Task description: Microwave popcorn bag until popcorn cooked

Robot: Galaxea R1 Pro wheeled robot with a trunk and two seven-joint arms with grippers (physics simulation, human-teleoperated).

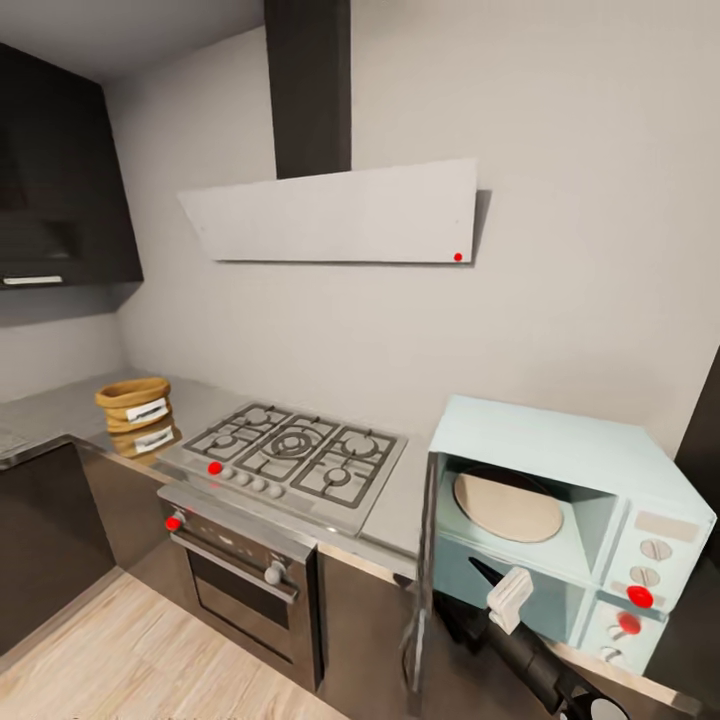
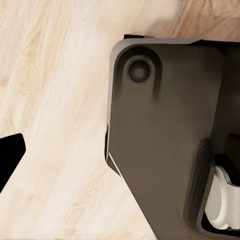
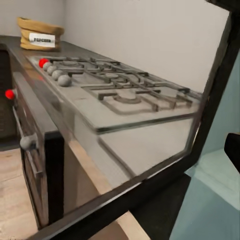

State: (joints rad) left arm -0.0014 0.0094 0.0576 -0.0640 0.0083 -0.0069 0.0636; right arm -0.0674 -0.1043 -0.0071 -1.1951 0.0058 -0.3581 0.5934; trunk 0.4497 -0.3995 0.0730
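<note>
Holding microwave (image 1: 560, 520) door (image 1: 422, 590) swung open by right pincer (image 1: 510, 598), grip state unclear; popcorn bag (image 1: 136, 404) well apart on tabletop (image 1: 60, 410), ungrabbed.

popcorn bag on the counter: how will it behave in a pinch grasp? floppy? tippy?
The popcorn bag looks like soft woven sacking with a rolled rim, so its walls will probably give under a pinch rather than stay stiff. It sits squat and wide on the countertop, so tipping seems unlikely. The coarse cloth should grip well; the glossy steel under it may let it slide if pushed.

Through the microwave door (image 3: 150, 165): gas hob (image 3: 120, 85), popcorn bag (image 3: 40, 34) beyond.
</note>
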